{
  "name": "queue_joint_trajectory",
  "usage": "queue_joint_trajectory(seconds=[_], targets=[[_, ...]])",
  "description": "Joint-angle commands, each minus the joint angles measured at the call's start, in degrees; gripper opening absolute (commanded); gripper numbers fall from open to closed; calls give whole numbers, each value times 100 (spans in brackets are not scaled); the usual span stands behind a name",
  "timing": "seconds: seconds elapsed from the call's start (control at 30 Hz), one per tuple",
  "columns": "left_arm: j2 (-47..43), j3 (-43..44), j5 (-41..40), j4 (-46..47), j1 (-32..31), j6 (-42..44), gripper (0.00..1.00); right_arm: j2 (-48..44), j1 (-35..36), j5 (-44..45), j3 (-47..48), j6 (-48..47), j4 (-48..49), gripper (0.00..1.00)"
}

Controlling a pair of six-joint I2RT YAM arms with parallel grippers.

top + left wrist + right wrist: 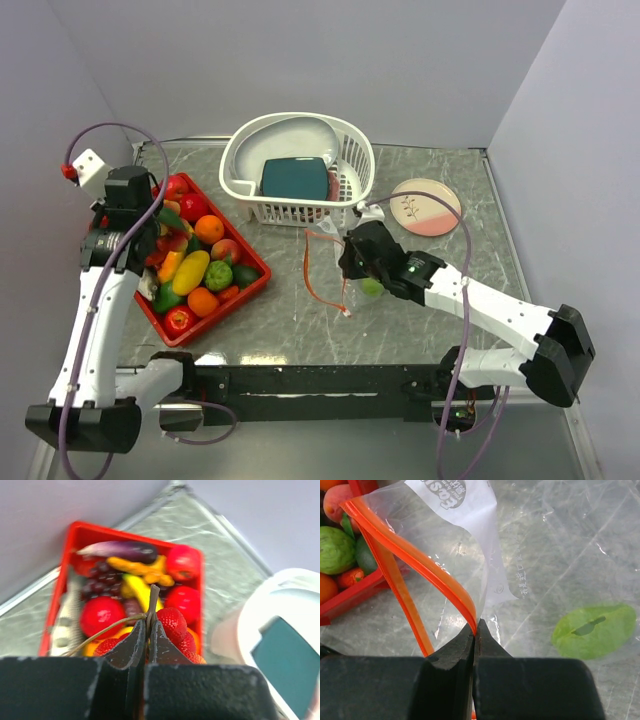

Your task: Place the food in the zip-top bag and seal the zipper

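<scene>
The zip-top bag [470,530] is thin, clear and floppy, with almost no weight and no shape of its own. The one firm place to take it is the zipper [420,564], the orange-red strip along its mouth; the film itself would likely slip or crumple. It is held up near the middle of the table [300,335], just in front of the white basket [300,212], between the red tray [224,310] and the plate [425,205]. The right gripper [476,630] has its fingers fully closed on that strip at one lip, leaving the mouth partly agape. A green piece [594,631] shows through the plastic and seems to lie inside the bag, though glare on the film makes that hard to confirm. The rest of the food [190,272] is heaped in the tray by the table's left edge. It is hard, light, smooth plastic, apt to roll, and probably best pinched across a narrow part or by a stem. The left gripper [148,625] hangs over it, pressed tight on a thin stalk [152,597]; which piece the stalk belongs to is hidden behind the fingers. In the top view the right arm covers the bag's lower end, and in the right wrist view the zipper runs off the frame's edge.
</scene>
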Motion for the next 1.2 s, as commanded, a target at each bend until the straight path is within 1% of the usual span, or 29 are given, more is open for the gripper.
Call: queue_joint_trajectory(seconds=[0.0,0.03,0.07,0.1,0.17,0.33,0.37,0.4,0.5,0.63,0.73,0.87,0.9,1.03,1.13,1.17], targets=[[-385,313,916,601,-130,599,1,121,-39,-49,432,-83,8,0],[-438,305,1153,680,-165,608,1,139,-57,-75,494,-74,-18,0],[-525,244,1608,741,-183,608,1,182,-57,-119,520,-74,-27,0],[-569,200,1899,803,-226,565,1,183,-83,-163,556,-57,-27,0],[-692,-19,2409,1137,-489,398,1,226,-118,-207,644,-13,-27,0],[-728,-266,2929,1699,-1367,64,1,384,-258,-330,915,40,-97,0],[-711,-336,3061,1970,-1448,-15,1,411,-285,-357,960,58,-98,0],[-676,-372,3445,2112,-1518,-172,1,446,-320,-418,995,58,-106,0],[-483,-504,3834,2762,-1948,-463,1,525,-434,-541,1127,111,-115,0],[-175,-653,3968,3509,-2642,-666,1,587,-514,-682,1302,172,-141,0],[10,-793,3994,4019,-2968,-798,1,596,-593,-778,1373,207,-142,0],[247,-1110,4064,4704,-3171,-1026,1,570,-742,-1103,1382,286,-124,0],[274,-1189,4125,5019,-3206,-1166,1,535,-812,-1165,1365,321,-115,0],[458,-1540,4109,5382,-3338,-1299,1,307,-971,-1271,1286,374,-98,0],[616,-1568,4021,5383,-3408,-1282,1,183,-1076,-1464,1224,392,-115,0],[721,-1533,3968,5226,-3435,-1255,1,148,-1094,-1482,1215,392,-115,0]])
